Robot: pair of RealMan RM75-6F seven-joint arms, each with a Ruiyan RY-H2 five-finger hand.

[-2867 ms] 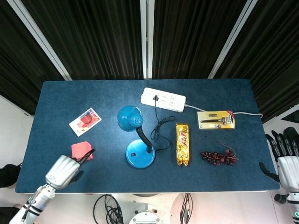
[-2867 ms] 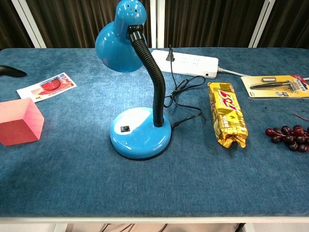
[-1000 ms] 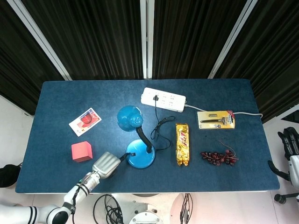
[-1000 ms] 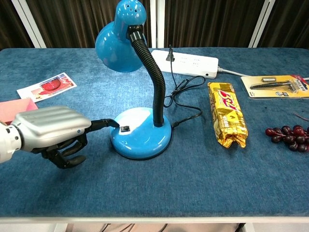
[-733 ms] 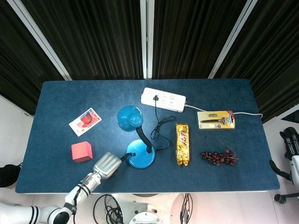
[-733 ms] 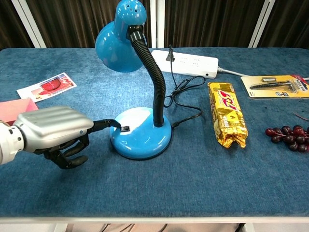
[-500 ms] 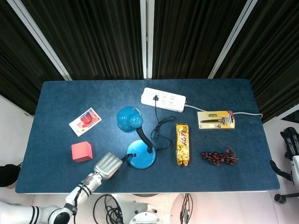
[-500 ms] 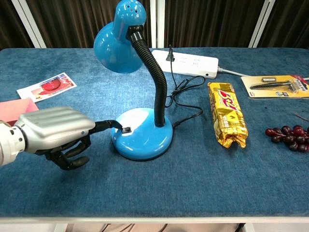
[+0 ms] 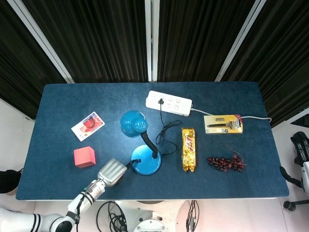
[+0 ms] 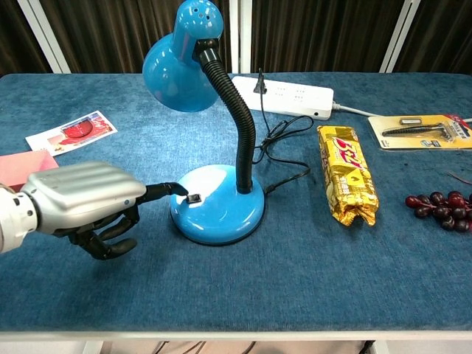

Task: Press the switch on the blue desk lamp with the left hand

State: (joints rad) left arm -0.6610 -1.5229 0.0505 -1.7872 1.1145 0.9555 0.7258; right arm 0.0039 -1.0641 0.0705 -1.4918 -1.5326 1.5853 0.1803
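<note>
The blue desk lamp point(image 10: 217, 214) stands mid-table on a round base, its black gooseneck rising to the shade point(image 10: 177, 70). A small black switch point(image 10: 195, 198) sits on the left part of the base. My left hand point(image 10: 81, 198) lies on the table just left of the base. One finger is stretched out, its tip touching the base beside the switch, and the other fingers are curled under. In the head view the left hand point(image 9: 112, 171) is at the lamp base point(image 9: 146, 166). My right hand point(image 9: 300, 157) hangs off the table's right edge, fingers apart, holding nothing.
A pink cube point(image 10: 22, 168) and a picture card point(image 10: 71, 131) lie left of the hand. Behind the lamp is a white power strip point(image 10: 284, 94) with the lamp's cord. On the right lie a yellow snack bag point(image 10: 346, 184), dark grapes point(image 10: 439, 203) and a razor pack point(image 10: 424, 131).
The left hand came in from the left table edge to the lamp base. In the last second its finger pushed further, and the lamp base slid slightly right.
</note>
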